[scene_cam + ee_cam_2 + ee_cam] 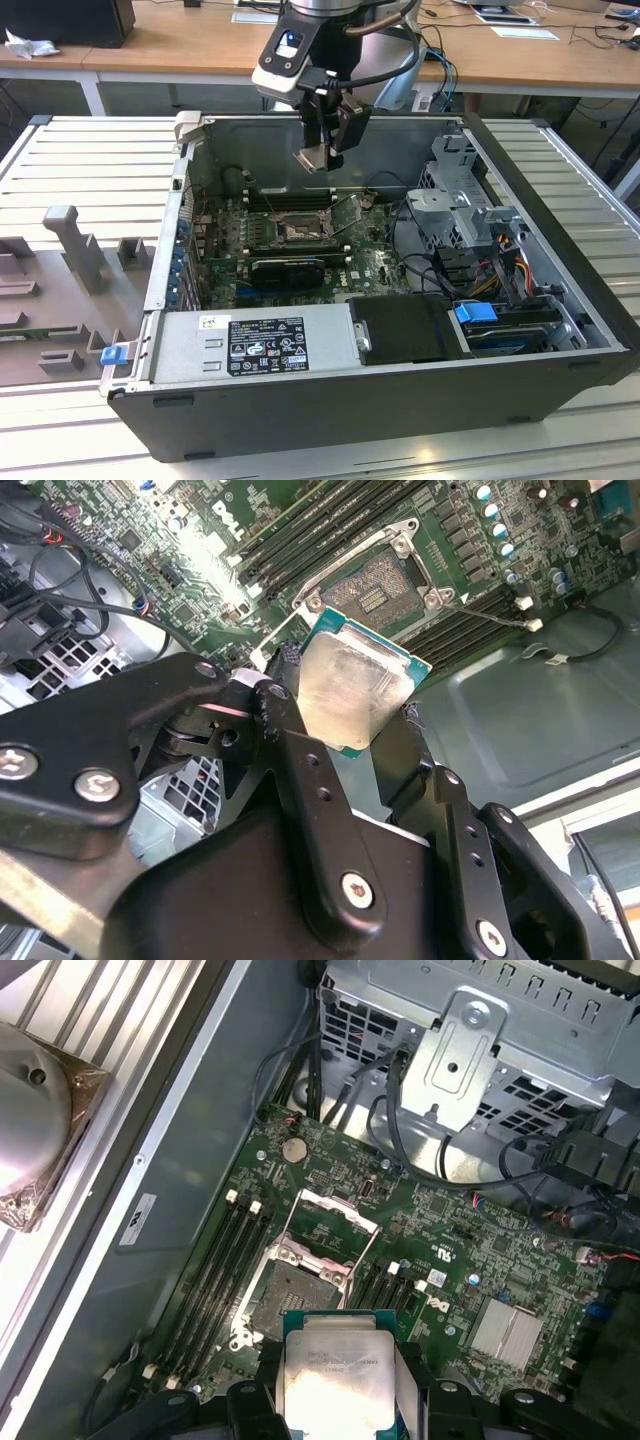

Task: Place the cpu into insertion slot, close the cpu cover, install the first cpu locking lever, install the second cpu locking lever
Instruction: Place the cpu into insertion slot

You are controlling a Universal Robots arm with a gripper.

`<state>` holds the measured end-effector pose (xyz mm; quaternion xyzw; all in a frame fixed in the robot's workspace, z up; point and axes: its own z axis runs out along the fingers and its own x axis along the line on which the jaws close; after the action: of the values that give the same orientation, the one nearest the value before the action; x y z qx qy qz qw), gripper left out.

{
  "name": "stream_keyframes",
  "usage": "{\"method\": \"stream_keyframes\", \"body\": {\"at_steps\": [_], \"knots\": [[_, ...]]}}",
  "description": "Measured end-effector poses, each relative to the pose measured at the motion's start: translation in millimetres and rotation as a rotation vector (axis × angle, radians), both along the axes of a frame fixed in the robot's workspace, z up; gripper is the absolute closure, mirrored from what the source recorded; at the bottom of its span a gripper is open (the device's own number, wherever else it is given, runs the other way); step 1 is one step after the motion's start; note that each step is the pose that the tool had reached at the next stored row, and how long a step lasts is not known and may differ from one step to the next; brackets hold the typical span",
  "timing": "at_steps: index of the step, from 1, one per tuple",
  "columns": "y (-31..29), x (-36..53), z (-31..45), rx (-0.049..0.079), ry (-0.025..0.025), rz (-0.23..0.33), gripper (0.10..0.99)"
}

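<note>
The open case (pixel 350 410) lay on its side on a slatted table (pixel 90 150), with the motherboard (pixel 375 262) exposed on its floor. A power supply (pixel 255 340) ran along the near wall. A drive cage (pixel 450 200) stood at the exterior view's right. The room above the board was open.

The gripper (pixel 318 152) hung over the far part of the case, above the board and apart from the walls. Its fingers (pixel 290 740) were closed against two opposite edges of the cpu (pixel 355 685). The chip was held in the air, its metal top toward both wrist cameras.

The slot (pixel 285 1295) sat below it, uncovered, between RAM slots (pixel 225 1260). The cover (pixel 335 1212) stood hinged up at the slot's edge, on the side toward the exterior view's right.
</note>
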<state>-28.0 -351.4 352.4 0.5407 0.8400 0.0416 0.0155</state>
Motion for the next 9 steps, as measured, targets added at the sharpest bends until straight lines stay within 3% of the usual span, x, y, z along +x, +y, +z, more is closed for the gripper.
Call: {"method": "stream_keyframes", "body": {"at_steps": [9], "knots": [[0.0, 0.0, -0.9, 0.000, 0.0000, -0.006, 0.557]]}}
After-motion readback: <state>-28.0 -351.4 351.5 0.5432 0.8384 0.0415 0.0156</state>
